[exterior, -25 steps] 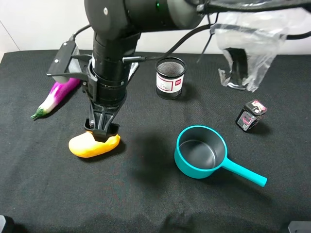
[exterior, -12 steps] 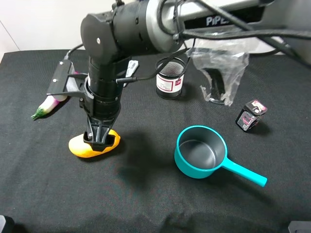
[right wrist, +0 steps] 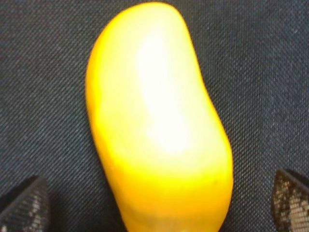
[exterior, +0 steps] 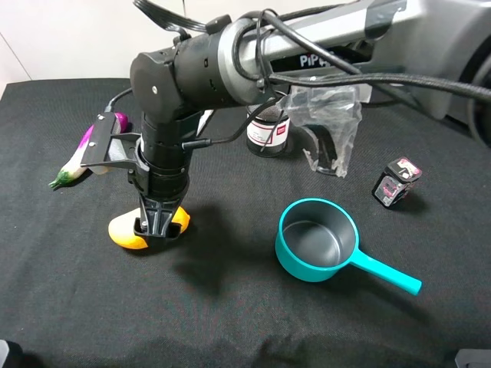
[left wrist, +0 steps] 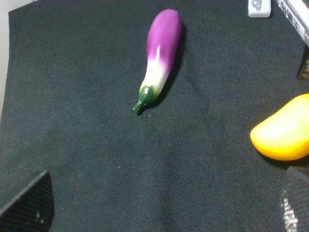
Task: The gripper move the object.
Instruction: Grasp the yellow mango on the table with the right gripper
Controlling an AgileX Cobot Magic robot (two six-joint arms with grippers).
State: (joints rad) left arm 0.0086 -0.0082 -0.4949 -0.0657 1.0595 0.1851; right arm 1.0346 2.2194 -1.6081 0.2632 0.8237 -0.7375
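Right claw (exterior: 159, 228): jaws wide, straddling the toy mango (exterior: 123, 231), no grip. Risk: the smooth rounded skin may squirt sideways on closing and roll towards the toy eggplant (exterior: 83, 156).

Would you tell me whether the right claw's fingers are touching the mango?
Apart. The right wrist view shows bare cloth between the mango and both fingertips of the right claw.
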